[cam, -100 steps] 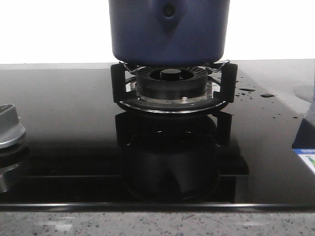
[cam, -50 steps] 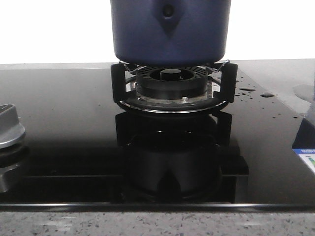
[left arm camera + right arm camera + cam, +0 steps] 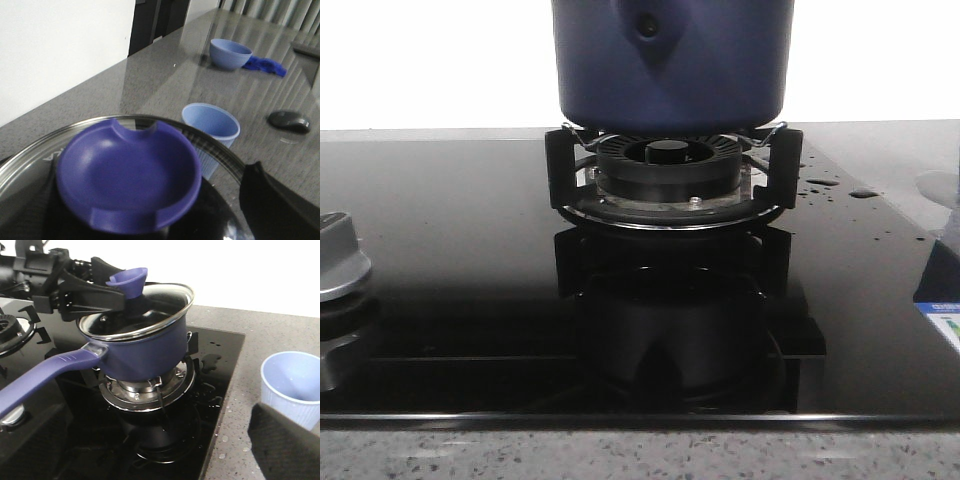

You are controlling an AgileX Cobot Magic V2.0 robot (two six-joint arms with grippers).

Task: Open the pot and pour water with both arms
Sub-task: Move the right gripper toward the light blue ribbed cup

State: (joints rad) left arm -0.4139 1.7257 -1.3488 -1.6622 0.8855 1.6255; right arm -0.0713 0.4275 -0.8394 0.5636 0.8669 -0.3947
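The dark navy pot stands on the burner grate, and only its lower part shows in the front view. In the right wrist view the pot has a long purple handle reaching toward my right gripper, which is open with its fingers wide apart, the handle by its left finger. The glass lid sits tilted on the rim. My left gripper is open around the lid's purple knob. The knob fills the left wrist view, between the left gripper's fingers.
A light-blue ribbed cup stands on the grey counter right of the black glass hob, also seen in the left wrist view. A blue bowl, blue cloth and dark mouse-like object lie farther off. Water drops lie on the hob. A metal control knob is at left.
The pot has turned slightly on the grate: its handle-mount rivet has shifted left and slightly down, and the body has edged right.
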